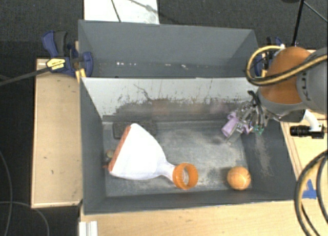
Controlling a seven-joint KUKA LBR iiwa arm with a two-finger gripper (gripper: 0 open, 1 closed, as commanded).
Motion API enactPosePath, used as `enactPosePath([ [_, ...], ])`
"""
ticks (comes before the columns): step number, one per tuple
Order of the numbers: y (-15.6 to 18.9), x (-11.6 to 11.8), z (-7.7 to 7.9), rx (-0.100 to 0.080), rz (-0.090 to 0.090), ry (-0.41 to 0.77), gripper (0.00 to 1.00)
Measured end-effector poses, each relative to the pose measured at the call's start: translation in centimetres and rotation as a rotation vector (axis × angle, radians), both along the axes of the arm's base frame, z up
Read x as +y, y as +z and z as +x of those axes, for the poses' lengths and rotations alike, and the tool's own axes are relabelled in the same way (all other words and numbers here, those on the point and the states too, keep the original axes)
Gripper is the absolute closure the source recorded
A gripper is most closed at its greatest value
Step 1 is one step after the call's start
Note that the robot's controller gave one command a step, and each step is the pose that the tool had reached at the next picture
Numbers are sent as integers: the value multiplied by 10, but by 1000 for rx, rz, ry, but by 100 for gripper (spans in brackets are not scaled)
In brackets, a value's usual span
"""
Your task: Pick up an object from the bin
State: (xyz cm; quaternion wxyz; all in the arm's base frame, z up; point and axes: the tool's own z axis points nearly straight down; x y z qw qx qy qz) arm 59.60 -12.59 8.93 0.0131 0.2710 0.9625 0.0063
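**Claw lifts a small lilac piece, well right of the funnel**

Camera view: the grey metal bin [169, 50] holds few things. A white funnel [138, 155] lies on its side on the floor. Its wide orange-rimmed mouth points away from the arm and its narrow end stops in an orange ring. Everything else is placed from it.

Right of the funnel's ring, near the same front wall, sits an orange ball [238, 177], apart from the ring and untouched.

Farther right of the funnel and towards the back wall is the gripper [241, 122], reaching in under the arm's orange wrist cover [284, 76]. Its fingers look closed on a small lilac piece [230, 126], which juts from the tips towards the funnel. What the piece is cannot be made out.

The piece seems clear of the floor, so the pick looks largely made. The off-centre hold, with most of the piece jutting out, suggests it could slip during the lift.
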Motion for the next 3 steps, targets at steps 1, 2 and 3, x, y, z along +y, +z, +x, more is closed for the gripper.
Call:
enactPosePath([
  [1, -2, 0, 3, -9, 9, -262, 100],
  [2, -2, 0, 3, -9, 9, -259, 100],
  [3, 1, -1, -1, 2, 6, -258, 100],
])
